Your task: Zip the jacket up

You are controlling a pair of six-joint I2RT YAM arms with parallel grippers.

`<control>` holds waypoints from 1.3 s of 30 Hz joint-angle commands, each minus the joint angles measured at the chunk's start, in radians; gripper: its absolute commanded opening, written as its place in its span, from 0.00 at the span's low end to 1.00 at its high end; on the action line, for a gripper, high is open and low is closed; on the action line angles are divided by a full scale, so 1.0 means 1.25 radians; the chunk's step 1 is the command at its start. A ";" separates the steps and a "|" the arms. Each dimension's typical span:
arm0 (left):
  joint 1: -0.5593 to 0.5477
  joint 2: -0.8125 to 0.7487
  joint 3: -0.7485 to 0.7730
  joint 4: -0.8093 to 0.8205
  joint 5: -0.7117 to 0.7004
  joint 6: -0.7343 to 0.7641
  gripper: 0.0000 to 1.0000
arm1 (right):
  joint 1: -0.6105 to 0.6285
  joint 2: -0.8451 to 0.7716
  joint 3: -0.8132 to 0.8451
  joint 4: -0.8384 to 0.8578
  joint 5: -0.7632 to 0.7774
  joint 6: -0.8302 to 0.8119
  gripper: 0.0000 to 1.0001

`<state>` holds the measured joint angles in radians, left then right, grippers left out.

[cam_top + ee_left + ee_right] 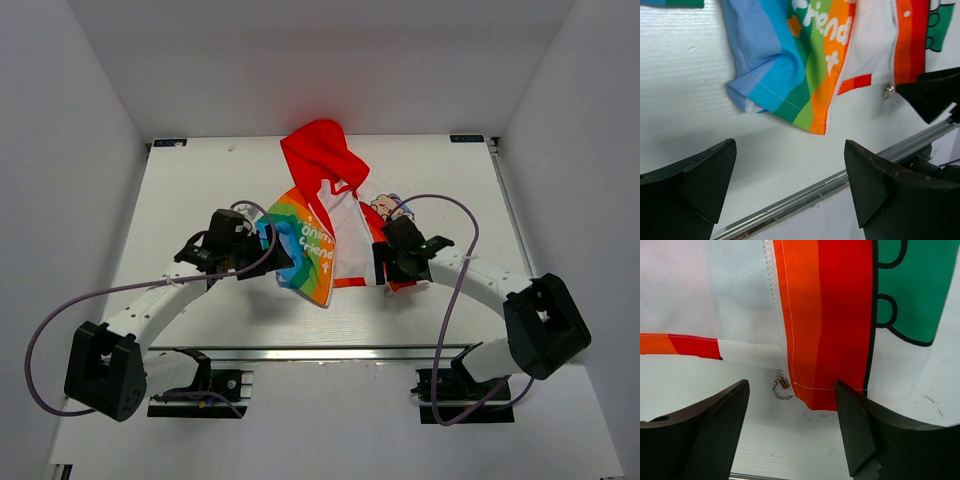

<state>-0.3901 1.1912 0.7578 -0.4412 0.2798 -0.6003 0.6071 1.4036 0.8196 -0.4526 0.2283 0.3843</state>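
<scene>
Jacket (325, 225) lies open, centre frame on worktop (200, 180), hood uppermost. Light, limp cloth, likely to bunch. Take hem corner (820, 131) and zipper pull (782, 388). Left gripper (790, 145) and right gripper (792, 385) both spread, empty.

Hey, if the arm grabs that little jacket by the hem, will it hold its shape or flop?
Probably flop: the jacket looks like thin cloth, its rainbow panel folded at the corner. The small zipper pull likely dangles loosely, and the cloth may slide on the smooth table.
</scene>
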 commanded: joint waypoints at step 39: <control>-0.235 0.432 0.217 0.475 0.341 -0.110 0.94 | -0.064 -0.271 -0.146 0.266 -0.347 0.003 0.00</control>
<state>-0.6708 1.6974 0.9848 -0.0257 0.5793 -0.6712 0.5381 1.0744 0.6563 -0.1825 -0.1497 0.3687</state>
